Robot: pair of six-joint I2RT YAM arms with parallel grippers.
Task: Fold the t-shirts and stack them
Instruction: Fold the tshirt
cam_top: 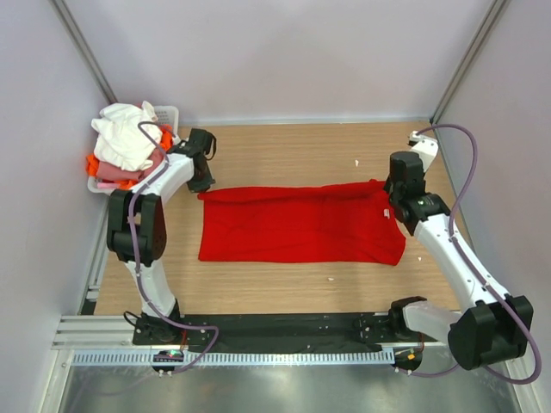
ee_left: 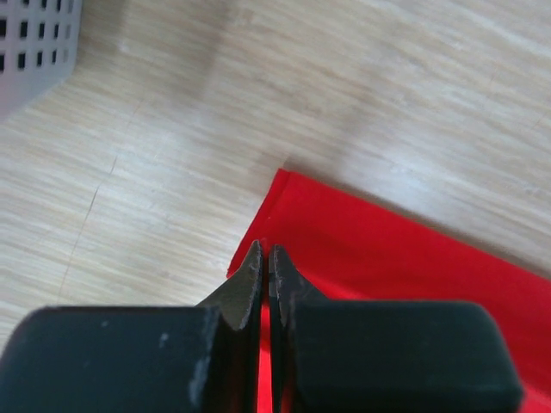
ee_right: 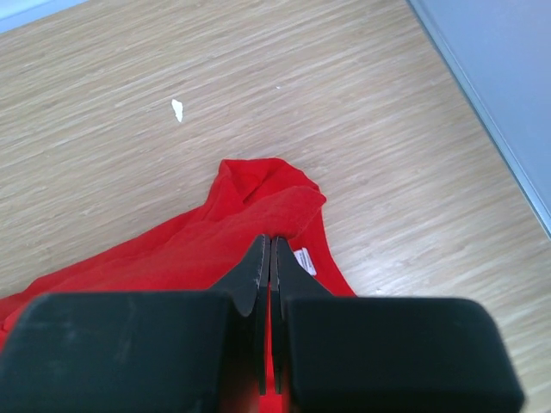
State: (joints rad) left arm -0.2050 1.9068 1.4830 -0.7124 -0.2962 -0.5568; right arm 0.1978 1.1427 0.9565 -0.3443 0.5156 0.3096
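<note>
Shows the red t-shirt spread as a long flat band across the middle of the table, well apart from the white t-shirt, pink t-shirt and orange t-shirt heaped in the basket at the far left corner. Has the left gripper low at the band's far left corner, fingers pressed together over the cloth's left edge. Looks pinched on the hem there, though hard to prove, since the cloth beside lies flat. Has the right gripper at the far right corner, likewise closed, with red cloth bunched up into its tips and a small white label just beside them, so clearly clamped on the shirt.

Expect light, limp cloth: no stiffness, sure to sag and drape between two held points, unlikely to slip from a firm pinch but apt to shed a lower layer if only the top one gets caught. Being much wider than either gripper, calls for both at once. Best taken at the two far corners, right on the hem and through every layer, then carried evenly toward the near edge to keep the fold square
</note>
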